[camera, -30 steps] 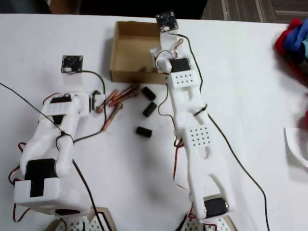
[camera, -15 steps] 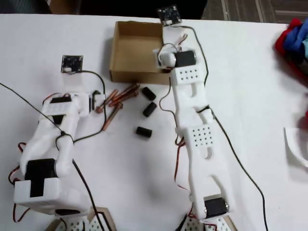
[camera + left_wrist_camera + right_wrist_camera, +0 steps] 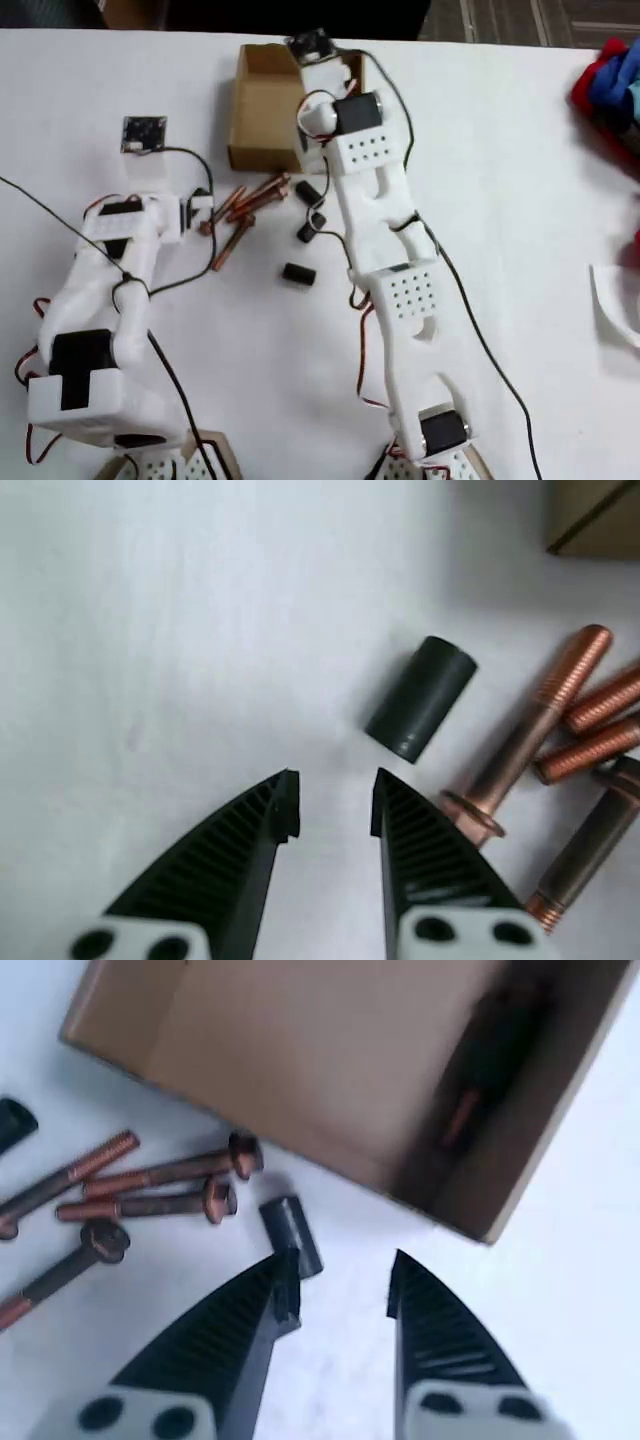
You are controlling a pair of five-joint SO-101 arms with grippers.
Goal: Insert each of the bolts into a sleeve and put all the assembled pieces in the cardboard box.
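Observation:
Several copper bolts [image 3: 243, 207] lie in a loose bunch in front of the cardboard box [image 3: 262, 105]. Three black sleeves [image 3: 298, 273] are scattered to their right. My left gripper [image 3: 333, 802] is open and empty above the table, just short of a sleeve [image 3: 420, 698] and the bolts [image 3: 522, 742]; it sits left of the bunch [image 3: 203, 208]. My right gripper [image 3: 340, 1282] is open and empty over the box's front edge, close to a sleeve [image 3: 292, 1233] and bolt heads [image 3: 215, 1198]. One assembled piece [image 3: 488, 1052] lies inside the box [image 3: 290, 1070].
My right arm [image 3: 370, 200] stretches across the table's middle and covers part of the box's right side. Red and blue cloth [image 3: 608, 78] and a white object [image 3: 615, 310] lie at the far right. Cables trail beside both arms.
The right arm has swung left, from the box's right corner to its front edge near the sleeves. The left arm has shifted slightly left.

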